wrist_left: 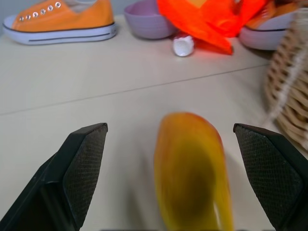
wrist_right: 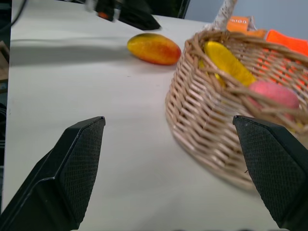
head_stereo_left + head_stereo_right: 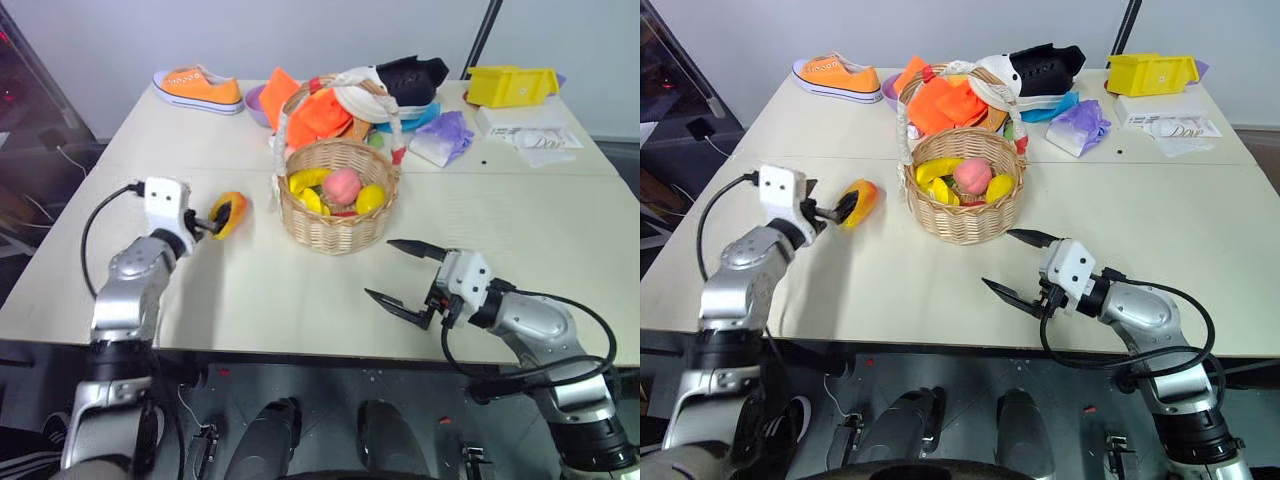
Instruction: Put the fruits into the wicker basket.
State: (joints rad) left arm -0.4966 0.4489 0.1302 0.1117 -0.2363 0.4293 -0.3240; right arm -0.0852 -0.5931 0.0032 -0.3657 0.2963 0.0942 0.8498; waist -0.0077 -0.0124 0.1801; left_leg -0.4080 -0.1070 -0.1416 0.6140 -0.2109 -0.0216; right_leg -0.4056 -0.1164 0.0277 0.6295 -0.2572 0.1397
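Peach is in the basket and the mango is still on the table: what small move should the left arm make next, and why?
Probably lower the left gripper to the mango. Its open fingers are still above the fruit, which lies on the table beside the wicker basket. The peach is already inside, and the open right gripper sits apart.

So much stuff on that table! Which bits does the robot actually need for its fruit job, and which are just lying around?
For the job:
- mango, on the table below the open left gripper fingers
- peach, already in the wicker basket

Lying about:
- orange sneaker
- yellow bin
- purple bowl
- orange cloth
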